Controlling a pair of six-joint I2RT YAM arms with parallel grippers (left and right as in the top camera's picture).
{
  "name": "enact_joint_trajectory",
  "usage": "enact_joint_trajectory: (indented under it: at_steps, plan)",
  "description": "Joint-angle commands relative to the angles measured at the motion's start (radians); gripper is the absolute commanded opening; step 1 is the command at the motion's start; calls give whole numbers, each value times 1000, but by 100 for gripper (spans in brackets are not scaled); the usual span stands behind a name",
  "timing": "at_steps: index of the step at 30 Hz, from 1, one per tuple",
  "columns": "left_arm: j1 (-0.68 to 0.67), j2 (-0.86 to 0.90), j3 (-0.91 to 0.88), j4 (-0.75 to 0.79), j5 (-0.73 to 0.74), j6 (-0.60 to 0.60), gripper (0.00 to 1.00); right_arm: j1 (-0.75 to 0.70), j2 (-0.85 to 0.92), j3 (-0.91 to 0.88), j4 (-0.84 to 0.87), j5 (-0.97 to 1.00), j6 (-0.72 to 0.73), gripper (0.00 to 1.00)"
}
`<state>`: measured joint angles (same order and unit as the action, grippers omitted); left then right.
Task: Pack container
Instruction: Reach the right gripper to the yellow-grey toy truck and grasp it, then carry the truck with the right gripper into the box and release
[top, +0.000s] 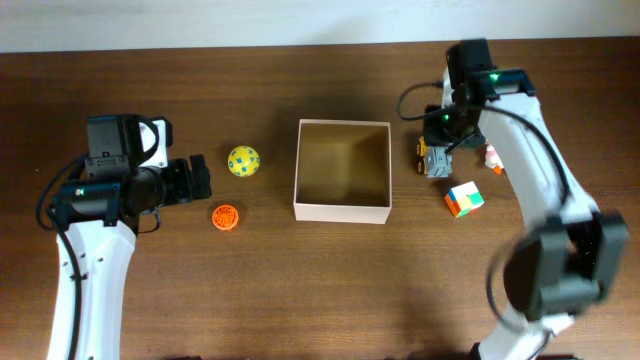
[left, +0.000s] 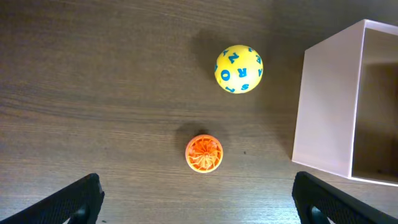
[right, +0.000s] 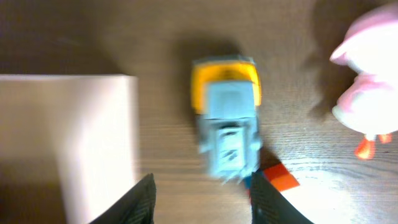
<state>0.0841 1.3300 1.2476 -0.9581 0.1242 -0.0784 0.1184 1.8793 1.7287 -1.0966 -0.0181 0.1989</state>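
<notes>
The container (top: 340, 212) is a square white-walled box with a tan inside, standing empty at the table's middle. My left gripper (top: 198, 178) is open and empty to its left. In the left wrist view my fingers (left: 199, 214) are spread wide, with an orange ball (left: 204, 153) just ahead, a yellow lettered ball (left: 239, 69) beyond it, and the container (left: 323, 112) at the right. My right gripper (top: 443, 128) hovers over a grey and yellow toy truck (top: 433, 158). In the right wrist view my fingers (right: 202, 202) are open above the truck (right: 227, 124), with the container wall (right: 74, 143) at the left.
A coloured puzzle cube (top: 464, 199) lies right of the container, in front of the truck, and shows by my right finger (right: 280, 177). A pink toy (top: 493, 157) lies further right (right: 367, 81). The yellow ball (top: 243, 161) and orange ball (top: 226, 216) lie left of the container.
</notes>
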Motion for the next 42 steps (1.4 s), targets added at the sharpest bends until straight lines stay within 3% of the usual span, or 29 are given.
enact_joint_trajectory:
  at_steps: [1, 5, 10, 13, 22, 32, 42]
  plan:
    - [-5, 4, 17, -2, 11, 16, 99, 84, -134, 31, -16, 12, 92, 39]
    - [-5, 4, 17, -2, 11, 16, 99, 163, -174, 31, -14, 82, 103, 40]
    - [-5, 4, 17, -2, 11, 16, 99, 142, -127, 28, 0, 240, 109, 54]
    - [-5, 4, 17, -2, 11, 16, 99, 85, -63, 26, 18, 234, 40, 63]
    - [-5, 4, 17, -2, 11, 16, 99, -47, 136, 26, 43, 124, -78, 75]
    - [-5, 4, 17, -2, 11, 16, 99, -72, 260, 21, 54, -35, -162, 75]
    - [-5, 4, 17, -2, 11, 16, 99, -75, 270, -88, 113, -31, -134, 51]
